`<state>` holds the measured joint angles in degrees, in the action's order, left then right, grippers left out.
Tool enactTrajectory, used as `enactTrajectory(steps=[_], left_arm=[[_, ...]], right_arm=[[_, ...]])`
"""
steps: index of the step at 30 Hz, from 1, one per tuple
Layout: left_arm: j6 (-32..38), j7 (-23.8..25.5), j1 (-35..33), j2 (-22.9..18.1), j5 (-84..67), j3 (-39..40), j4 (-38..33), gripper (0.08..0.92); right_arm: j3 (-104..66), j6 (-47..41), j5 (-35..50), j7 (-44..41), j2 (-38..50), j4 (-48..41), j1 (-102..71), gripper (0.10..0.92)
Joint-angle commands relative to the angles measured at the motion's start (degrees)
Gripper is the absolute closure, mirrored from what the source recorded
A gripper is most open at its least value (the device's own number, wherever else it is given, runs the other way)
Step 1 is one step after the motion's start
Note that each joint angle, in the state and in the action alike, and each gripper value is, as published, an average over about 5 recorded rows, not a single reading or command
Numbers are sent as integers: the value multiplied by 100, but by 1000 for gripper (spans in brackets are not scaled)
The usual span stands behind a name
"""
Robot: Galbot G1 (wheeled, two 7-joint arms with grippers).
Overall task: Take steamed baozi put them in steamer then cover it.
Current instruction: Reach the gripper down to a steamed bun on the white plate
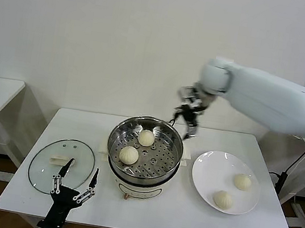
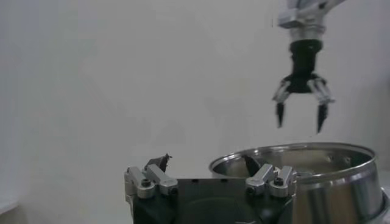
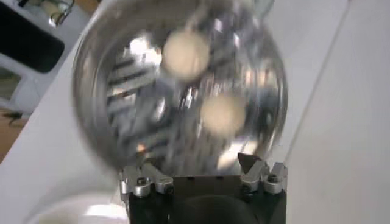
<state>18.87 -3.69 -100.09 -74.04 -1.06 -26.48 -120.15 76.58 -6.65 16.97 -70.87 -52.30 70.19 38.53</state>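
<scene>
The steamer [image 1: 144, 154] stands at the centre of the table [image 1: 25, 195] on its white base. 2 buns lie on its perforated tray: 1 toward the back [image 1: 146, 138] and 1 toward the front left [image 1: 129, 155]. 2 more buns wait on the white plate [image 1: 206, 176] to the robot's right, 1 at the far side [image 1: 242, 181] and 1 nearer the front edge [image 1: 223, 199].

The right gripper [image 1: 188, 121] hangs above the steamer's rear right rim with its fingers spread and nothing between them. Its wrist view looks straight down into the pot at both buns.

The left gripper [image 1: 75, 187] is parked high above the front of the table, fingers released and empty, just beside the glass lid [image 1: 45, 175], which lies flat to the left of the steamer.

Judged step: loading is half complete, between the 2nd and 3rd bun.

Next move, judged: carry the right gripper over to the plate, lower it around 1 bun, and close gently, since the dough is likely soft. The lid goes on only after all 4 buns are inside.
</scene>
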Motion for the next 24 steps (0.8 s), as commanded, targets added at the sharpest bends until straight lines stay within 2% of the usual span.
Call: enactTrajectory(steps=[1, 10, 24], left_arm=[[-13, 0, 12, -3, 12, 37, 6, 177], [-9, -2, -48, -21, 34, 19, 18, 177], [-21, -13, -103, -27, 51, -5, 53, 177]], right_arm=[[-126, 446, -708, -520, 1554, 11, -513, 203], [-588, 583, -980, -402, 1694, -64, -1928, 203], [-1107, 552, -1103, -144, 1399, -249, -2891, 203]])
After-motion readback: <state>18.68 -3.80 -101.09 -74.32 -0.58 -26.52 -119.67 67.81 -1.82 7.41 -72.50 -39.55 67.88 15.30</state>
